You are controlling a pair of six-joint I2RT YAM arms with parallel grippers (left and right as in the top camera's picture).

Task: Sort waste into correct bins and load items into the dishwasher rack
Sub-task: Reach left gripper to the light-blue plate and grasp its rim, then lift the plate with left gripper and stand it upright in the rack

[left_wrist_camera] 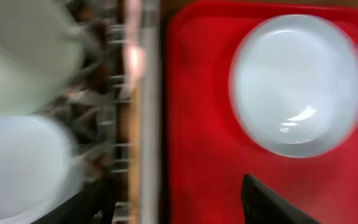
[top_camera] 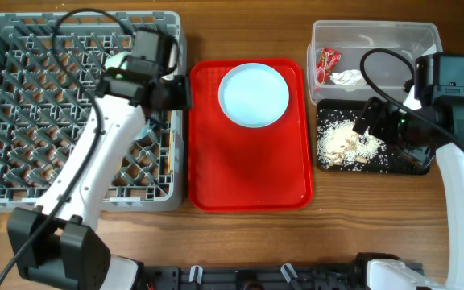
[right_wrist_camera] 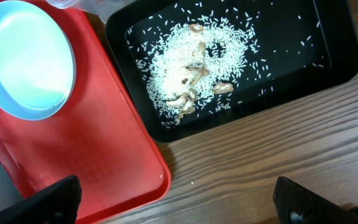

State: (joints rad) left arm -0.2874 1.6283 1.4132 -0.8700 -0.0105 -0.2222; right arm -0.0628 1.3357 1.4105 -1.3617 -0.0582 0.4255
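The pale-blue plate [top_camera: 254,95] lies on the red serving tray [top_camera: 248,173]. It also shows in the left wrist view [left_wrist_camera: 297,84] and the right wrist view [right_wrist_camera: 23,59]. My left gripper [top_camera: 177,93] [left_wrist_camera: 166,211] is open and empty over the right edge of the grey rack [top_camera: 22,121]. Two pale bowls [left_wrist_camera: 23,56] [left_wrist_camera: 17,168] sit in the rack, blurred. My right gripper [top_camera: 370,118] [right_wrist_camera: 179,202] is open and empty over the black tray [top_camera: 409,165] [right_wrist_camera: 328,37], which holds rice crumbs [top_camera: 349,145] [right_wrist_camera: 191,62]. The clear tub [top_camera: 393,36] holds the red wrapper [top_camera: 327,63] and the tissue [top_camera: 346,78]. The yellow cup is out of view.
The red tray fills the middle between the rack and the two bins. Its lower right corner [right_wrist_camera: 163,177] lies between my right fingers in the wrist view. Bare wooden table [top_camera: 361,217] lies in front of the bins. My left arm crosses over the rack.
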